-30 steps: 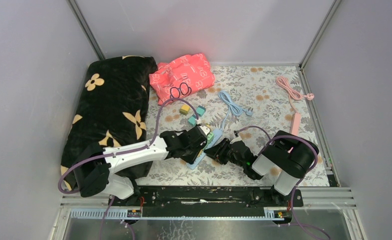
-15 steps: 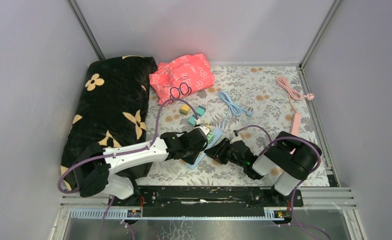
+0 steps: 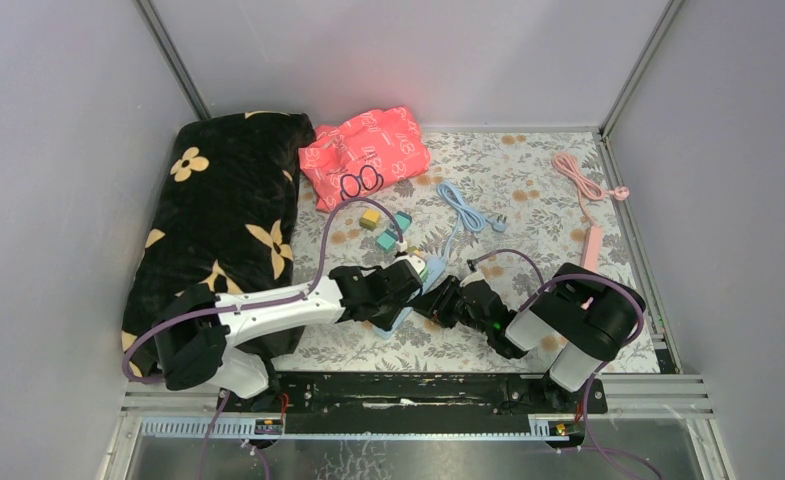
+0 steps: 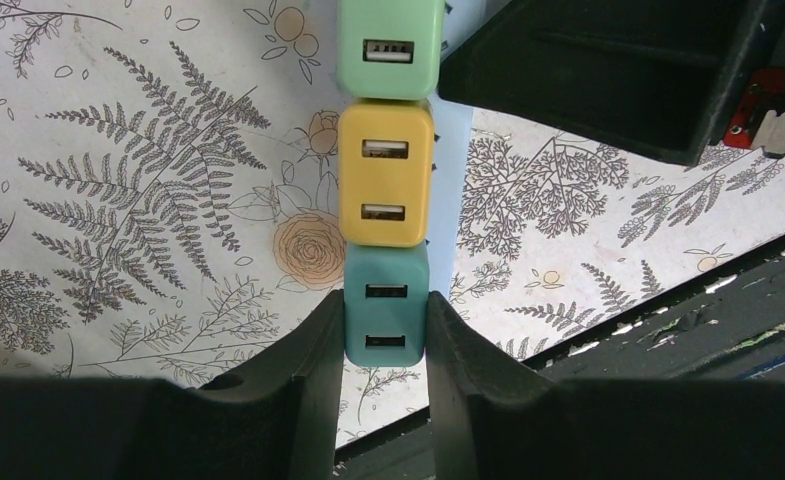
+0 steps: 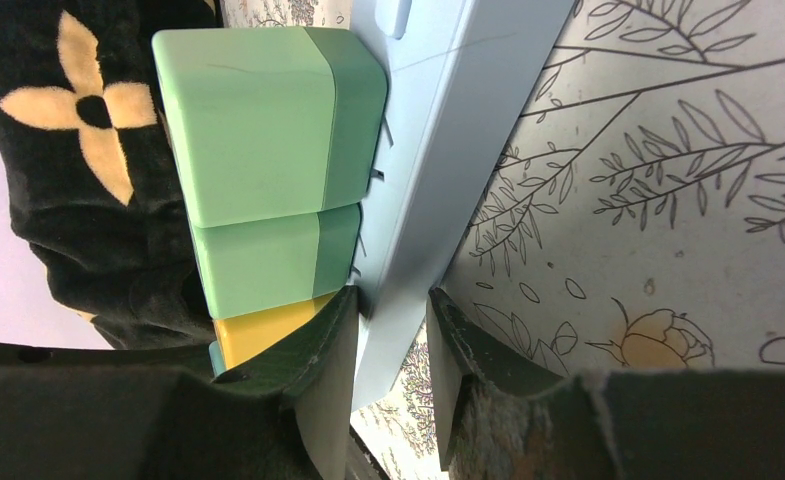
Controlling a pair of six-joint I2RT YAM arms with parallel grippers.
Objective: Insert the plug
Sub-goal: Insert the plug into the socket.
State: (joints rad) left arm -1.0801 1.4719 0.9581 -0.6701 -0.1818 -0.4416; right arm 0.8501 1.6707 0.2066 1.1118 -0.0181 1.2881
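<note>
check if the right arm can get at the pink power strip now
Probably not yet: its end effector is shut on the blue power strip and would have to let go first.

Overhead looks down; close wrist views share chargers (image 4: pixel 386 170) and strip (image 5: pixel 448 150).

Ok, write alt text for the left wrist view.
The left gripper is shut on a teal charger, nearest in a row with a yellow charger and a green charger on a pale blue power strip.
</note>
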